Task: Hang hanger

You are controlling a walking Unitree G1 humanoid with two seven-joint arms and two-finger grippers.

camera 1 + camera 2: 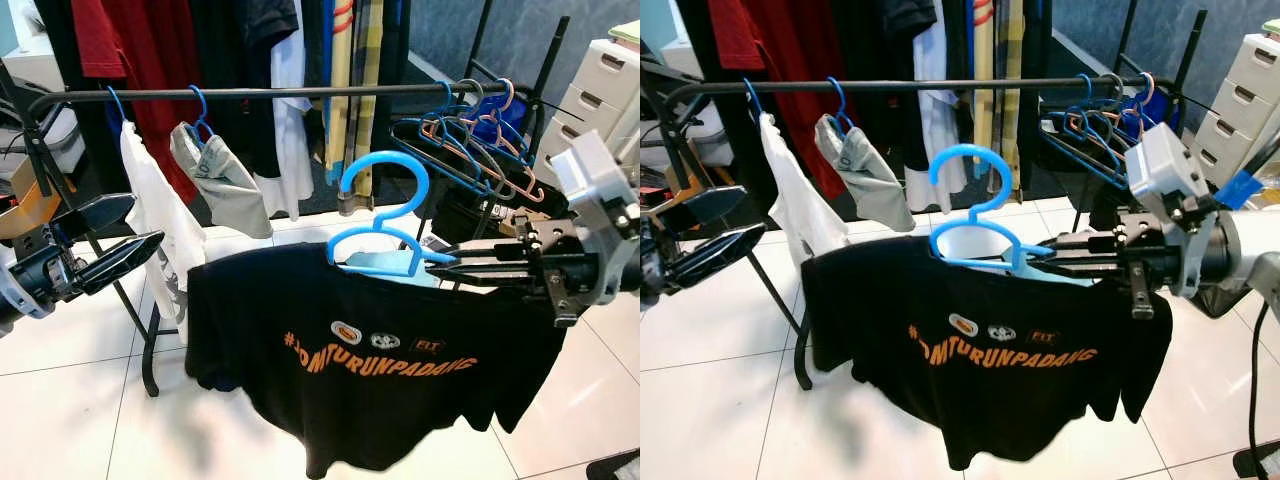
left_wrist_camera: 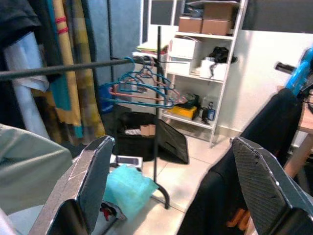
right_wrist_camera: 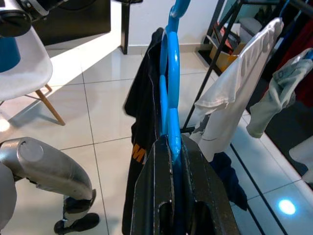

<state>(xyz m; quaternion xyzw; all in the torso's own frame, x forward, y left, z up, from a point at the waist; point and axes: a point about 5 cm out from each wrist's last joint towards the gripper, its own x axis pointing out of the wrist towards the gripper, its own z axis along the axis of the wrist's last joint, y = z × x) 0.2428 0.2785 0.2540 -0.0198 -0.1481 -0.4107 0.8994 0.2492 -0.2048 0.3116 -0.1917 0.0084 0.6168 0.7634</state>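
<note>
At the far left of the frame the left claw (image 1: 115,232) hovers with its two black fingers spread apart and nothing between them, just below the left end of the black rail (image 1: 250,92) that crosses the upper part of the frame. Near that end of the rail a white shirt (image 1: 150,200) hangs on a blue hanger, and just right of it a grey garment (image 1: 225,185) hangs on another. Behind the rail, red, black, white and striped clothes fill the top of the frame. In the centre, below the rail and not touching it, is the light blue hanger (image 1: 385,215), its hook upright and free, with the black T-shirt (image 1: 370,360) with orange lettering draped from it over the white tiled floor (image 1: 70,400). The right claw (image 1: 450,265) reaches in from the right edge with its fingers closed on the hanger's shoulder, as the right wrist view confirms. Toward the upper right, a cluster of empty hangers (image 1: 475,140) hangs at the rail's right end, and a white drawer unit (image 1: 600,85) stands in the upper right corner.
</note>
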